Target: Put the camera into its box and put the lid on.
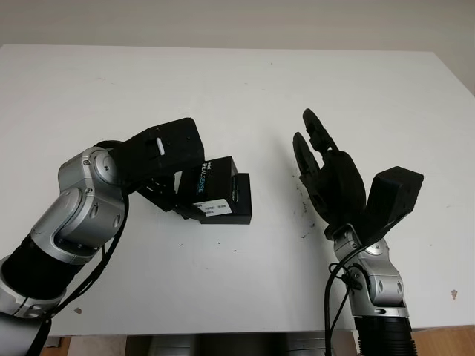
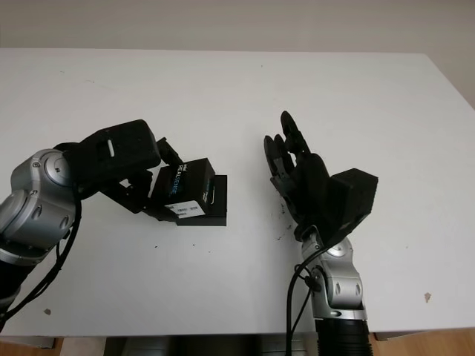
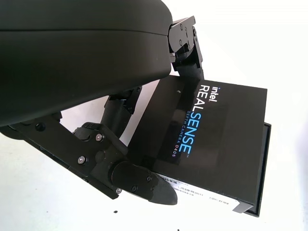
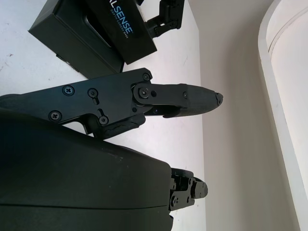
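The black box lid (image 1: 211, 184), printed "Intel RealSense", is held in my left hand (image 1: 180, 202), whose fingers (image 3: 140, 181) grip its near and far sides. It sits tilted and shifted a little to the left over the black box base (image 1: 242, 206), which stands on the white table (image 1: 312, 81) left of centre. The lid hides what is inside the box. In the left wrist view the base's rim (image 3: 265, 163) juts out past the lid (image 3: 219, 139). My right hand (image 1: 310, 148) is open, raised above the table to the right of the box, a hand's width away.
The table's front edge runs along the bottom of the eye views, and its right edge slants at the far right. A few small dark specks (image 1: 305, 211) mark the surface near my right hand. A pale wall stands behind the table.
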`<action>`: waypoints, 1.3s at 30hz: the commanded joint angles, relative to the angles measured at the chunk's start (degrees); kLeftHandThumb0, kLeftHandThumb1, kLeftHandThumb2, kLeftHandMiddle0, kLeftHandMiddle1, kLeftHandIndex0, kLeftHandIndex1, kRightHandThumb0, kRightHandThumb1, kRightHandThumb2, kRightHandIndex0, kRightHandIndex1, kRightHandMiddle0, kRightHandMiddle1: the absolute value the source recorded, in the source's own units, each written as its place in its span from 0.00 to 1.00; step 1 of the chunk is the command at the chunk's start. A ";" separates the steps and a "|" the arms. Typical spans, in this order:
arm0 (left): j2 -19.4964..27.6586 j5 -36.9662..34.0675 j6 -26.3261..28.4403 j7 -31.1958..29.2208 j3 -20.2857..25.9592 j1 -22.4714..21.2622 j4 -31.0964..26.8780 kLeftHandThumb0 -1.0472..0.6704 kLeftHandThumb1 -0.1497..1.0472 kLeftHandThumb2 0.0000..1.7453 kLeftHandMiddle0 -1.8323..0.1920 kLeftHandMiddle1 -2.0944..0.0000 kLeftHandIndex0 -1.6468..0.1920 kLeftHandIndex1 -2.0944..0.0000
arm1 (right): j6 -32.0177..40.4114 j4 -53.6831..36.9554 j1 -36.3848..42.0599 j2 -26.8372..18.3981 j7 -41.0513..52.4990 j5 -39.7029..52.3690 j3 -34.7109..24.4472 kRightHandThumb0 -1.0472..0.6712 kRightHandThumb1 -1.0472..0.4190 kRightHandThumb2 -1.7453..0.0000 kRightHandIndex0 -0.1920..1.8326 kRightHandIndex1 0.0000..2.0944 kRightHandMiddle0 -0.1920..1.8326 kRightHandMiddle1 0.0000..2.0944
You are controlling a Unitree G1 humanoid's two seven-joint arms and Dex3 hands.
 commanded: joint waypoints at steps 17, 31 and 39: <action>-2.05 0.21 -1.53 1.18 -4.45 -3.92 0.49 0.43 1.00 0.25 0.57 0.00 0.66 0.00 | -1.69 0.96 0.62 1.16 -0.77 0.00 0.31 0.28 0.00 0.80 0.10 0.03 0.12 0.03; -3.72 -0.31 1.20 1.02 -6.04 -6.14 0.50 0.44 1.00 0.25 0.66 0.00 0.73 0.03 | -3.21 1.88 0.66 1.29 -0.44 -0.08 0.66 0.28 0.00 0.79 0.10 0.03 0.12 0.03; -2.89 0.27 0.09 0.54 -7.41 -6.72 0.61 0.43 1.00 0.24 0.73 0.00 0.72 0.09 | -5.01 3.12 0.44 1.67 -0.45 -0.50 1.33 0.29 0.00 0.79 0.10 0.03 0.12 0.03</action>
